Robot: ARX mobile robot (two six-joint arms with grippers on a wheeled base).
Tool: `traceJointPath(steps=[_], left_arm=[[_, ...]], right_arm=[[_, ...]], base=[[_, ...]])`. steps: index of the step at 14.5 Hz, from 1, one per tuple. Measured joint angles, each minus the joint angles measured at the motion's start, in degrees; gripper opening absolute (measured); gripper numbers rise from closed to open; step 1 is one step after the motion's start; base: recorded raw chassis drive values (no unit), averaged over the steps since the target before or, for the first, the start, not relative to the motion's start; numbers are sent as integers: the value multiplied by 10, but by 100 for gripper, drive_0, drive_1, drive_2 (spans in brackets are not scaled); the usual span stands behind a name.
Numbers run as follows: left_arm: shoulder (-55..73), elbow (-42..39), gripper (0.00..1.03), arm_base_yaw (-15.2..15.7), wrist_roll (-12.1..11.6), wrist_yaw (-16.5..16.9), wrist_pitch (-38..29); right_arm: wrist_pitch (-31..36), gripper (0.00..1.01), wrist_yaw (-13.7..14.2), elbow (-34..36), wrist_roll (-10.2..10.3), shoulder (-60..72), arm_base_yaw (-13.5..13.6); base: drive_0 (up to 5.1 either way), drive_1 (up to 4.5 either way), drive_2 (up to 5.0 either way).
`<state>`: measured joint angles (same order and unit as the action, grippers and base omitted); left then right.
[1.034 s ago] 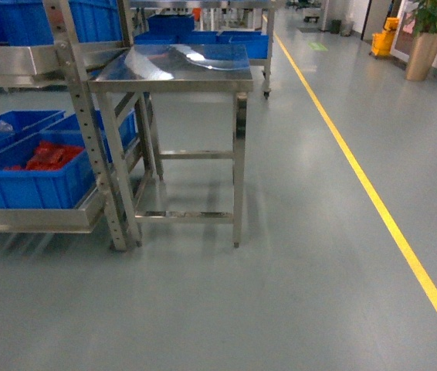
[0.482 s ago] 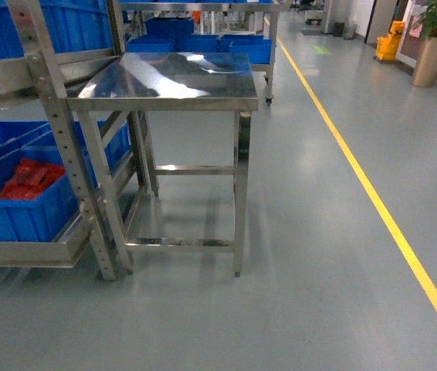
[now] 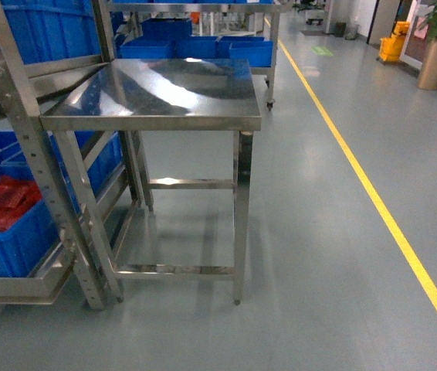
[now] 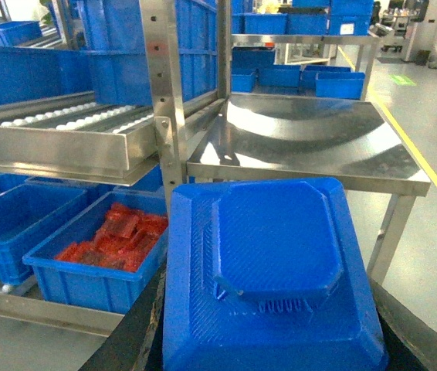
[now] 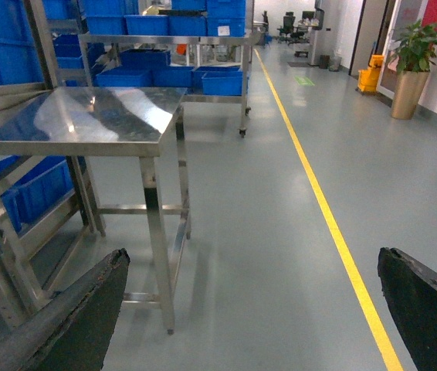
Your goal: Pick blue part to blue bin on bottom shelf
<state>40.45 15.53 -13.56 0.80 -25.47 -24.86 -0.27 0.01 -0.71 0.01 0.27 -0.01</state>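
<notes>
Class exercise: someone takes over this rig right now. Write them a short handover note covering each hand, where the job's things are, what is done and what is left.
Left hand: shut on the blue part, held in front of the wrist camera.
Right hand: open, empty, above the floor.
The bottom shelf sits at the left; the blue bin in view there holds red parts. The steel table stands beside the rack.
Done: part picked up.
Left: reach the bottom shelf, find the right blue bin, place the part in it.

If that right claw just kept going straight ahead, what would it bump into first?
Probably nothing soon: between the open jaws of the right gripper lies bare floor, with the steel table off to its left. Depth is hard to judge.
</notes>
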Motion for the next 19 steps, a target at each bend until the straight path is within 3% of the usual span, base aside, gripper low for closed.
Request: traceJointPath(steps=[19], left_arm=[[-1, 0, 43, 0, 0, 1, 0]], right_arm=[[-1, 98, 0, 0, 0, 0, 0]], base=[[-8, 404, -420]])
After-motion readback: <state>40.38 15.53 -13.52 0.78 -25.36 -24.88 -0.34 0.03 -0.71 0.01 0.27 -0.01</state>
